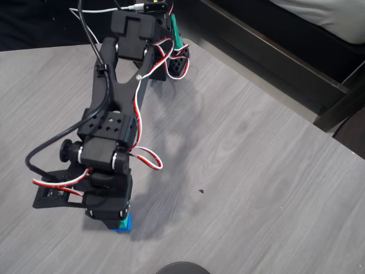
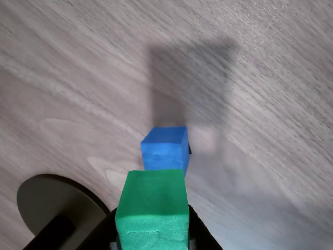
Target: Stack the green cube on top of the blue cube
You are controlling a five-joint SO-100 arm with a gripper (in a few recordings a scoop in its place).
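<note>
Lower centre of the wrist view, gripper (image 2: 152, 242) clamping green cube (image 2: 152, 208), lifted but not yet stacked on blue cube (image 2: 164, 148)

Black plastic arm (image 1: 111, 114), blocky servo housings; red-white wires looped along links, thick black cable down side, green board at base

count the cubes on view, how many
2. The green cube sits in the tool, at the bottom of the wrist view. The blue cube rests on the grey wooden table just beyond it. No others show.
</note>
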